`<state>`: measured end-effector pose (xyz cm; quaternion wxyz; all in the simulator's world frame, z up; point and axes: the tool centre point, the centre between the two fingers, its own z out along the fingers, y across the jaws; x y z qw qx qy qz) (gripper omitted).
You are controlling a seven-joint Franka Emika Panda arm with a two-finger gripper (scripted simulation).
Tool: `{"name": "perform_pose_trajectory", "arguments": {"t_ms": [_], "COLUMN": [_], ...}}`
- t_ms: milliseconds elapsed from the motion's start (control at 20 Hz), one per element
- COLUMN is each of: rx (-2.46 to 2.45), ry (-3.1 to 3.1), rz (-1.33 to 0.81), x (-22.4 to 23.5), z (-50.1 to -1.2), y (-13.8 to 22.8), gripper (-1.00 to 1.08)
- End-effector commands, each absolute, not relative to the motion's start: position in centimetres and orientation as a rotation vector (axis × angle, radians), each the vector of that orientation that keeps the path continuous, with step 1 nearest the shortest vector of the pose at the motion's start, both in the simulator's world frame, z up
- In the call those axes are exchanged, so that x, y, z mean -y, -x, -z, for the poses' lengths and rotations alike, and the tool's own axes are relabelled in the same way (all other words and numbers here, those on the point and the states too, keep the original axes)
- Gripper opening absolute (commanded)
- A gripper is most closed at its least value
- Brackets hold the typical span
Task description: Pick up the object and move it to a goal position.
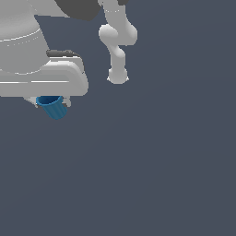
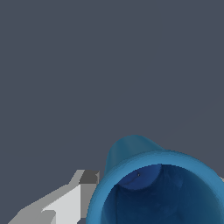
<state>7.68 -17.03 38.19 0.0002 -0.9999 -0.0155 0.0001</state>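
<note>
The blue ribbed cup (image 1: 55,110) hangs under my white gripper (image 1: 50,103) at the exterior view's upper left, tapered end down and tilted a little. Small grey fingertips (image 1: 67,103) show on either side of its rim, so the gripper is shut on the cup. In the wrist view the cup (image 2: 131,151) fills the lower part, its hollow round mouth facing the camera. One finger (image 2: 83,192) presses against its rim; the other is mostly hidden behind the cup.
The arm's white links (image 1: 117,46) rise from their base (image 1: 117,76) in the background of the exterior view. A plain dark grey floor (image 1: 161,161) fills the rest. No goal marker shows.
</note>
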Motion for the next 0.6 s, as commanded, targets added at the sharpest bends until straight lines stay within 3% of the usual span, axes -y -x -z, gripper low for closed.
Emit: {"name": "perform_pose_trajectory", "arguments": {"t_ms": [0, 550], "rx": [0.05, 0.05], "ry": [3.141, 3.141], "rz": [0.0, 0.0], "x": [17.4, 18.0], "z": [-39.0, -40.2], "y": [-7.8, -8.0], "gripper": [-1.0, -1.0]}}
